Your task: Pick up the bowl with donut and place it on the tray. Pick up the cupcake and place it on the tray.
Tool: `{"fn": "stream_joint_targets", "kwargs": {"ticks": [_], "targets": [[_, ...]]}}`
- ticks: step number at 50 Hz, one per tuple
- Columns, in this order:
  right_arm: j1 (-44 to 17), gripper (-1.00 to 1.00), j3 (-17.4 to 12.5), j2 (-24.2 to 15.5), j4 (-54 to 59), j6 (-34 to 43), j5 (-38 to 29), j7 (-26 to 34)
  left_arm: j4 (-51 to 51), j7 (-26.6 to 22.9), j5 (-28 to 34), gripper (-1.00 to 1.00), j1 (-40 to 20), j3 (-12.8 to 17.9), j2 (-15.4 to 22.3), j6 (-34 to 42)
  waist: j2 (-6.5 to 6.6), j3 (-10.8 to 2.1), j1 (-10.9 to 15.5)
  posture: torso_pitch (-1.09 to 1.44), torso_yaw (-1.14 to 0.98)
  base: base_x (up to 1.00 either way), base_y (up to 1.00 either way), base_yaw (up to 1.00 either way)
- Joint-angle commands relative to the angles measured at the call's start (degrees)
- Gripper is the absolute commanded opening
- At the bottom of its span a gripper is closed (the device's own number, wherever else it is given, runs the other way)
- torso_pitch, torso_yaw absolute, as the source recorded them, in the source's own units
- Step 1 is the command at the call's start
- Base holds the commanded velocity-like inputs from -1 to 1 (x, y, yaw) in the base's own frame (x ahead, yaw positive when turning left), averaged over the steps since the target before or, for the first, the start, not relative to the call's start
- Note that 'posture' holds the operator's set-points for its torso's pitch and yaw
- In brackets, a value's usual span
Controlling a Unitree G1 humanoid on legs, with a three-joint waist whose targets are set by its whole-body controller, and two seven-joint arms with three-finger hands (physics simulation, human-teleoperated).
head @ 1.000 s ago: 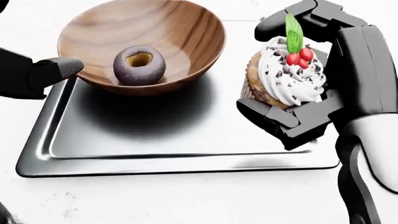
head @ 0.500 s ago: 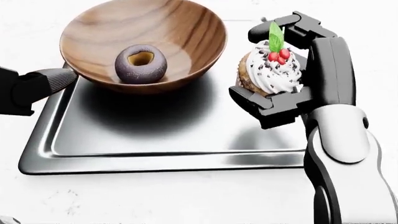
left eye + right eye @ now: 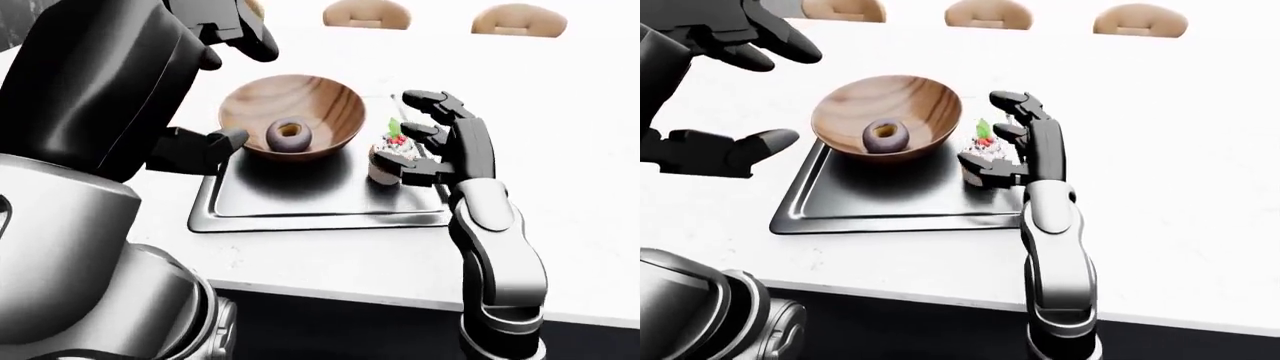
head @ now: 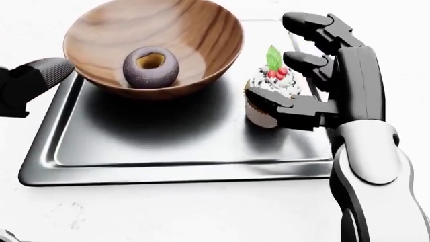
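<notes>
white counter [image 4: 168, 212], steel tray [image 4: 168, 151], wooden bowl [image 4: 195, 35], purple donut [image 4: 151, 68], frosted cupcake [image 4: 268, 101], right hand [image 4: 312, 70] fingers spread

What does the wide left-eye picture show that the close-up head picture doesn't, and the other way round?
Only the left-eye view shows the robot's bulky black-and-white left arm, three tan rounded shapes along the top, and the counter's dark edge.

The head view shows fine detail more clearly: the cupcake's red berries, green leaf and chocolate flecks, and the donut's yellow centre.

Both show the wooden bowl with the donut on the metal tray, the cupcake on the tray's right side, the right hand with fingers spread beside it, and the left hand by the bowl's left.
</notes>
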Motion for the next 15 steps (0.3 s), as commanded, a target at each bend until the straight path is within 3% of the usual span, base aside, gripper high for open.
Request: {"fn": "stream_joint_targets", "kwargs": {"ticks": [1,7,10,11,12,13,14,15], "targets": [[-3.0,0.23,-1.8,-1.4,-4.8,1.4,-0.1,0.5,-0.4,0.9,0.2,0.04,-1.5,0.3,0.3,-0.1,-0.02,-1.57,0.0,0.00,0.00,0.00,0.00,0.00],[-5.9,0.23,-3.7,-4.6,-14.2,10.9,0.8,2.3,-0.5,0.4,1.0,0.04,-2.0,-0.1,-0.3,0.0,-0.23,-1.22,0.2,0.00,0.00,0.00,0.00,0.00],[-7.3,0.34,-4.0,-5.8,-19.8,16.9,1.4,3.4,-1.0,1.0,1.0,0.08,-1.2,-0.3,-1.3,0.6,-0.38,-1.19,0.2,0.00,0.00,0.00,0.00,0.00],[-7.9,0.73,-3.8,-6.2,-22.0,19.4,1.7,4.0,-1.0,1.5,0.9,0.10,-0.9,-0.4,-1.9,1.3,-0.40,-1.16,0.2,0.00,0.00,0.00,0.00,0.00],[-9.0,1.00,-3.7,-6.6,-23.7,21.7,1.7,4.2,-0.9,1.8,0.7,0.20,-0.8,-0.4,-2.0,1.7,-0.42,-1.14,0.2,0.00,0.00,0.00,0.00,0.00],[-10.2,1.00,-3.9,-7.0,-25.1,23.8,1.8,4.5,-1.1,1.7,0.5,0.77,-0.4,-0.5,-3.2,3.3,-0.41,-1.12,0.3,0.00,0.00,0.00,0.00,0.00],[-11.3,1.00,-4.2,-7.4,-26.5,25.8,1.9,4.7,-1.1,2.1,0.3,1.00,-0.3,-0.4,-3.5,4.3,-0.41,-1.12,0.3,0.00,0.00,0.00,0.00,0.00],[-12.4,1.00,-4.5,-7.9,-27.6,27.5,2.0,4.9,-1.3,2.1,0.0,1.00,-0.2,-0.5,-3.7,5.2,-0.39,-1.10,0.3,0.00,0.00,0.00,0.00,0.00]]}}
